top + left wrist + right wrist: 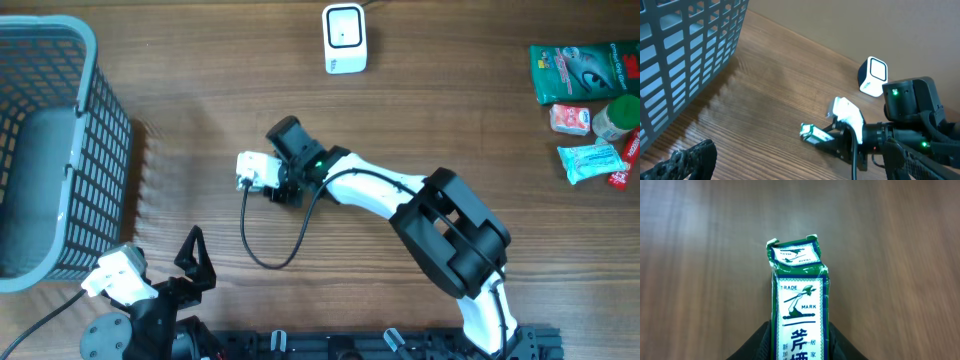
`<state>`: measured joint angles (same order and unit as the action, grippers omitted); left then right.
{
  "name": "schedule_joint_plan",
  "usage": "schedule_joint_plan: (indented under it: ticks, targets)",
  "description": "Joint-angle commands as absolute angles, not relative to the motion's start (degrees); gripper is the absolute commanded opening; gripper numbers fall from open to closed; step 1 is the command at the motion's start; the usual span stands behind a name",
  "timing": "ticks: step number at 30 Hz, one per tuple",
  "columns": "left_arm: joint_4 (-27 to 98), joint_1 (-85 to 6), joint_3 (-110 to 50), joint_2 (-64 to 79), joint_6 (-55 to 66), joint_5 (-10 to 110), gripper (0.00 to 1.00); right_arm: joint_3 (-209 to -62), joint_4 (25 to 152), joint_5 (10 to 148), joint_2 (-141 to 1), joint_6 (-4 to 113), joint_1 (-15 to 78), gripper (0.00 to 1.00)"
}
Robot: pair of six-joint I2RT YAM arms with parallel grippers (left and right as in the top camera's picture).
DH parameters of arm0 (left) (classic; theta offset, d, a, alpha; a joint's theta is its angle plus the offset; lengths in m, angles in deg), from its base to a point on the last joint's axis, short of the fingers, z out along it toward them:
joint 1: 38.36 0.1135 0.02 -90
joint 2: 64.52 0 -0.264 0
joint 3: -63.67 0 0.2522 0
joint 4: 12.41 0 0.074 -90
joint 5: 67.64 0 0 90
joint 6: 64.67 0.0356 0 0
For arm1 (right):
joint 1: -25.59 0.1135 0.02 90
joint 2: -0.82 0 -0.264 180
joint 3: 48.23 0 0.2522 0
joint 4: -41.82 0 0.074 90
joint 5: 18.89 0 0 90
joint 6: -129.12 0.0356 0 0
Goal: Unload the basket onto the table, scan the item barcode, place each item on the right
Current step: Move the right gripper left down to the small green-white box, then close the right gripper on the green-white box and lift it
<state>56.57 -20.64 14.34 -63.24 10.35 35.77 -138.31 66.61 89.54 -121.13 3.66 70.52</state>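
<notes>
Pincer on right arm clamped across green-white box; left pincer spread wide near basket.

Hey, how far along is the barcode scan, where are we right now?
Done: the right end effector is closed on the green and white box, fingers against both sides. In hand: that grip, with the box well short of the white scanner. Left: carrying it over and showing the barcode. The left end effector is open and empty.
</notes>
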Motion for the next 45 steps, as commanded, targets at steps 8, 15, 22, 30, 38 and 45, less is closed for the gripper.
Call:
schedule_joint_plan:
  ticks: [8, 15, 22, 30, 38, 45]
  targets:
    - [56.3, -21.0, 14.4, -63.3, 9.8, 35.8, 1.00, -138.8, 68.0, 63.8, -119.7, 8.0, 61.6, 0.55]
    - [56.3, -21.0, 14.4, -63.3, 9.8, 35.8, 1.00, -138.8, 70.1, 74.8, -107.4, 22.0, 60.9, 1.00]
    - [56.3, -21.0, 14.4, -63.3, 9.8, 35.8, 1.00, -138.5, 69.4, 91.9, -114.2, 25.8, 54.4, 1.00]
    - [56.3, -21.0, 14.4, -63.3, 9.8, 35.8, 1.00, -138.7, 63.1, 90.9, -120.7, 27.3, 54.8, 0.99]
    - [56.3, -21.0, 14.4, -63.3, 9.8, 35.8, 1.00, -138.7, 60.3, 90.9, -124.6, 27.1, 54.9, 0.78]
    - [56.3, -21.0, 14.4, -63.3, 9.8, 35.8, 1.00, -138.7, 58.8, 87.2, -125.3, 27.0, 55.0, 0.62]
